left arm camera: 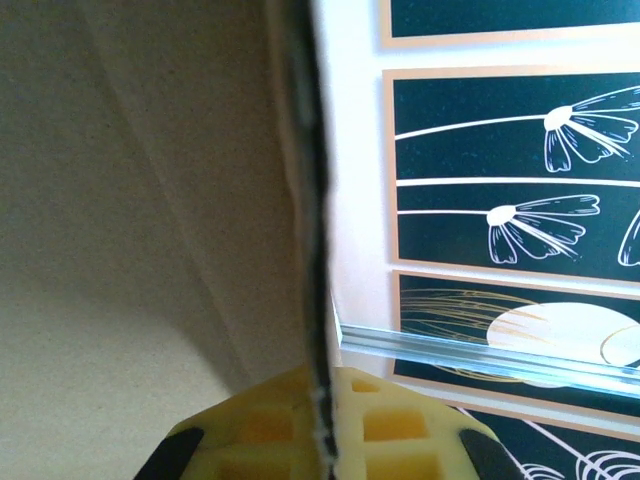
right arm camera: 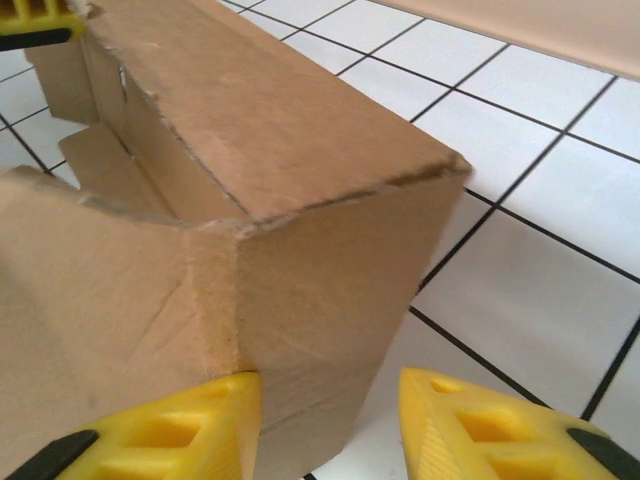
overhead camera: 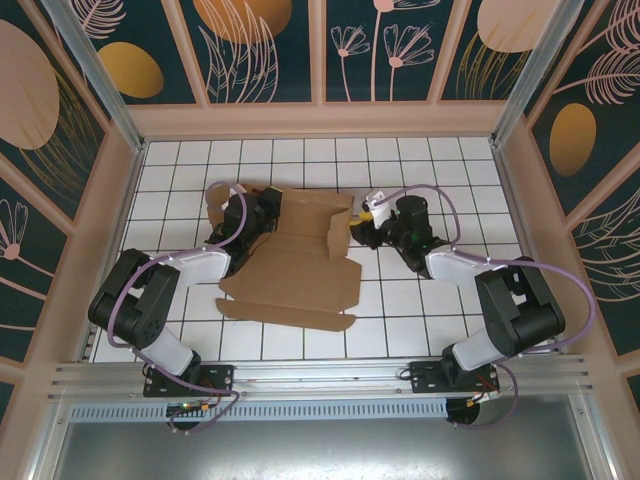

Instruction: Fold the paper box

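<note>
White-tiled counter (overhead camera: 420, 300), ringed by dark floral panels (overhead camera: 270, 40), carries the paper box (overhead camera: 295, 270) at its middle, between the two arms: we see the far part raised into low walls and the near flap lying flat on the tiles. At the far left of the box, the left claw (left arm camera: 322, 415) is closed on a standing cardboard edge, the sheet pinched between its yellow pads. At the far right, the right claw (right arm camera: 330, 410) hangs open astride a folded corner, one finger against the cardboard, the other apart from it over bare tile. We judge the fold only part done, and the risks lie in the grips. A pinch on so thin an edge could slip off or crush the corrugation if the left arm pulls at an angle. Should the right claw close off the crease, the corner may buckle instead of folding square. With nothing pinning the flat flap, a push from either side could slide the whole sheet across the tiles
</note>
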`<act>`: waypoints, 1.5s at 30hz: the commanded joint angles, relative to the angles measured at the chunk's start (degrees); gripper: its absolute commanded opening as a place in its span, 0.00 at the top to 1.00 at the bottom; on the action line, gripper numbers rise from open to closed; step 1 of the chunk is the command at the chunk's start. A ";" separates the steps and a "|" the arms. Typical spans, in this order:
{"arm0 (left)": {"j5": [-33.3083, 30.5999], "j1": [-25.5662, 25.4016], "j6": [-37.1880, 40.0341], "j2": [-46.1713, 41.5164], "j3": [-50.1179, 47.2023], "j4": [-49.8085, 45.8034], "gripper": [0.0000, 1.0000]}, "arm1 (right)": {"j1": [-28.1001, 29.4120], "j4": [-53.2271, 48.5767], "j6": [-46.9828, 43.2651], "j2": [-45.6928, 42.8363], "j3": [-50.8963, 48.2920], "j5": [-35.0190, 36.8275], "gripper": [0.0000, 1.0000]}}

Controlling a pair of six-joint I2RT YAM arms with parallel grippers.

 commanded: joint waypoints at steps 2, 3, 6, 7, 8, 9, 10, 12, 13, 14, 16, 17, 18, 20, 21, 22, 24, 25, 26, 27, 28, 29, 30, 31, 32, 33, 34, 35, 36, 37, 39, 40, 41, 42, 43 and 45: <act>0.93 -0.44 2.13 -0.64 -0.92 -1.20 1.00 | 2.39 0.30 -1.64 0.09 0.08 0.60 0.56; 0.75 -0.44 2.17 -0.64 -1.00 -1.14 1.00 | 2.76 -0.18 -1.64 -0.10 0.23 1.73 0.56; 0.72 -0.44 2.43 -0.64 -1.04 -1.03 1.00 | 3.00 0.66 -0.82 -1.19 -0.40 1.65 0.55; 0.72 -0.44 2.43 -0.63 -1.04 -1.03 1.00 | 3.00 0.69 -0.61 -1.45 -0.51 0.83 0.55; 0.65 -0.44 2.48 -0.60 -1.11 -0.94 1.00 | 3.08 0.44 -0.65 -1.63 -0.51 0.27 0.54; 0.64 -0.44 2.61 -0.60 -1.13 -0.78 1.00 | 3.18 0.24 -0.74 -1.72 -0.56 -0.27 0.53; 0.64 -0.42 2.60 -0.60 -1.13 -0.68 1.00 | 3.17 0.32 -0.68 -1.76 -0.68 -0.78 0.51; 0.64 -0.45 2.78 -0.60 -1.05 -0.52 1.00 | 3.17 0.33 -0.55 -1.85 -0.80 -2.24 0.50; 0.66 -0.41 2.83 -0.60 -1.04 -0.50 1.00 | 3.18 0.33 -0.47 -1.91 -0.86 -2.95 0.49; 0.64 -0.44 2.96 -0.60 -0.96 -0.50 1.00 | 3.18 0.46 -0.23 -2.04 -0.92 -3.95 0.48; 0.57 -0.44 3.12 -0.60 -0.94 -0.46 1.00 | 3.18 0.72 -0.09 -2.42 -1.25 -5.65 0.47; 0.55 -0.44 3.21 -0.53 -0.88 -0.44 1.00 | 3.17 0.79 0.00 -2.63 -1.30 -6.26 0.47; 0.59 -0.44 3.23 -0.51 -0.91 -0.41 1.00 | 3.19 0.76 -0.07 -2.82 -1.31 -7.05 0.46; 0.55 -0.44 3.23 -0.42 -0.82 -0.33 1.00 | 3.20 0.40 -0.26 -3.14 -1.26 -8.44 0.46; 0.49 -0.44 3.23 -0.43 -0.87 -0.35 1.00 | 3.20 0.05 -0.49 -3.29 -1.24 -8.91 0.46; 0.38 -0.44 3.27 -0.43 -0.87 -0.37 1.00 | 3.09 -0.34 -0.77 -3.51 -1.14 -9.32 0.47; 0.35 -0.43 3.32 -0.42 -0.97 -0.27 1.00 | 2.82 -0.77 -0.80 -3.75 -0.96 -9.97 0.50; 0.37 -0.44 3.32 -0.42 -0.96 -0.11 1.00 | 2.65 -0.90 -0.55 -3.64 -0.95 -10.00 0.50; 0.44 -0.44 3.22 -0.36 -1.04 0.09 1.00 | 2.57 -1.11 -0.36 -3.44 -0.76 -9.93 0.49; 0.57 -0.40 3.23 -0.34 -1.04 0.28 1.00 | 2.56 -1.48 -0.33 -3.03 -0.41 -9.25 0.49; 0.62 -0.40 3.16 -0.34 -1.12 0.50 1.00 | 2.56 -1.98 -0.23 -2.47 0.02 -7.76 0.48; 0.70 -0.43 3.14 -0.34 -1.13 0.68 1.00 | 2.56 -2.13 0.15 -1.78 0.41 -6.14 0.48; 0.86 -0.44 3.14 -0.42 -1.14 0.88 1.00 | 2.56 -2.13 0.59 -1.08 0.87 -4.01 0.47; 0.98 -0.44 3.14 -0.51 -1.23 0.97 1.00 | 2.56 -2.29 0.99 -0.25 1.42 -2.04 0.46; 1.07 -0.44 3.14 -0.64 -1.29 1.12 1.00 | 2.58 -2.39 1.51 0.66 1.86 -0.69 0.45; 1.20 -0.44 3.13 -0.77 -1.39 1.34 1.00 | 2.64 -2.32 2.27 1.71 2.47 0.81 0.44; 1.21 -0.42 3.15 -0.93 -1.52 1.57 1.00 | 2.80 -2.39 2.94 2.49 3.04 2.59 0.43; 1.25 -0.44 3.14 -1.10 -1.73 1.84 1.00 | 2.96 -2.84 3.46 3.60 3.92 4.61 0.42; 1.34 -0.44 3.13 -1.21 -1.90 2.12 1.00 | 3.08 -3.06 4.11 4.61 4.68 5.96 0.42; 1.42 -0.44 3.13 -1.21 -2.04 2.34 1.00 | 3.29 -2.84 4.58 5.27 5.14 7.28 0.42; 1.93 -0.44 2.88 -1.13 -2.35 3.20 1.00 | 4.08 -2.59 4.94 6.94 5.93 10.09 0.41; 2.19 -0.45 2.79 -1.13 -2.51 3.68 1.00 | 4.57 -2.37 4.85 7.58 6.20 11.08 0.41; 2.37 -0.40 2.65 -1.04 -2.67 4.18 1.00 | 5.19 -2.06 4.84 8.18 6.45 13.16 0.41; 2.56 -0.45 2.57 -1.04 -2.77 4.46 1.00 | 5.74 -1.67 4.84 8.66 6.73 15.07 0.42; 2.65 -0.44 2.60 -1.06 -2.80 4.57 1.00 | 6.10 -1.45 4.86 9.02 6.91 15.99 0.43; 2.87 -0.44 2.54 -1.29 -2.99 4.77 1.00 | 6.51 -1.13 4.86 9.79 7.18 18.98 0.44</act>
